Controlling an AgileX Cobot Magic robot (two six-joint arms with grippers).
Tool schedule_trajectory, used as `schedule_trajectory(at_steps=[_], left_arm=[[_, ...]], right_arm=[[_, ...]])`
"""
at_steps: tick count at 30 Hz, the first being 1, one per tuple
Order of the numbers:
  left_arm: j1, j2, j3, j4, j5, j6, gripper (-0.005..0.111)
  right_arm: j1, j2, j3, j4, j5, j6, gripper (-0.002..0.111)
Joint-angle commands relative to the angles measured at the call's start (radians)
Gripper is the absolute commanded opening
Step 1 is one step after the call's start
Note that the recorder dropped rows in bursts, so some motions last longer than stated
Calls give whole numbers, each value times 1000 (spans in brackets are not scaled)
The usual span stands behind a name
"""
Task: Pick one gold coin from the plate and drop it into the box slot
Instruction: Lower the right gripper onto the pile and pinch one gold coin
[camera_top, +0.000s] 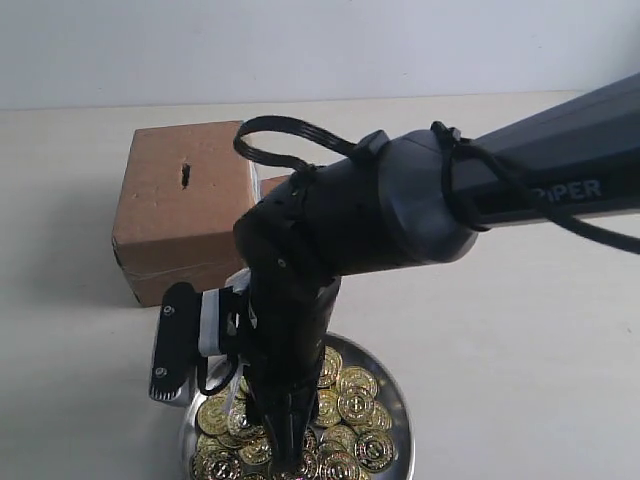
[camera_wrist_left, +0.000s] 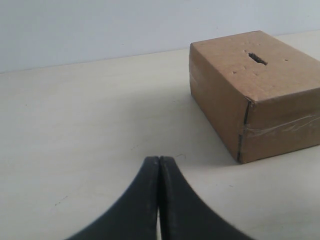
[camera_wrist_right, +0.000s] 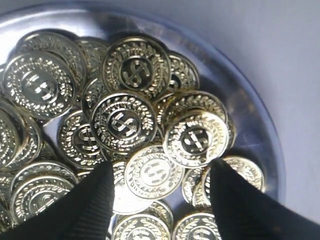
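Black right arm (camera_top: 420, 200) slants steeply down; right pincer (camera_wrist_right: 161, 170) spread, tips flanking one gold coin (camera_wrist_right: 154, 174) in the heaped plate (camera_wrist_right: 260, 125) directly below. Left pincer (camera_wrist_left: 159, 167) pressed together, empty, well above counter (camera_wrist_left: 75, 125); box (camera_wrist_left: 260, 105), slot (camera_wrist_left: 257, 58) uppermost, ahead of it, apart. Arm hides part of plate in exterior view; tip contact with coin unclear.

Light is soft and even, fairly bright. The box (camera_wrist_left: 255, 95) throws a faint, blurry shadow on the pale counter (camera_wrist_left: 75, 125). Close up, the coins (camera_wrist_right: 150, 172) flare white with glare, and the plate (camera_wrist_right: 260, 125) rim smears out of focus. The right tool (camera_wrist_right: 162, 167) reads as dark, soft-edged silhouettes. The exterior view is slightly grainy.
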Motion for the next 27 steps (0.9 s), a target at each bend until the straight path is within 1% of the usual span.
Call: schedule_trajectory(at_steps=[1,9,14,17,21,25,27], left_arm=[[-6,-5,-1,-3,-10,2,0],[-6,-5,-1,-3,-10,2,0],[-6,-5,-1,-3,-10,2,0],[-6,-5,-1,-3,-10,2,0],[-6,-5,-1,-3,-10,2,0],[-6,-5,-1,-3,-10,2,0],[-6,-5,-1,-3,-10,2,0]], right_arm=[[2,0,-9,-17,18,58,54],[2,0,-9,13,103,56,54],[2,-9,-9,109,113,50,54],[2,-25,-9,157,156,-4,54],[2,-32,-9,166,228,-10,54],[2,-32,-9,174,231,-13,54],[2,-32,-9,194,243,-57,54]])
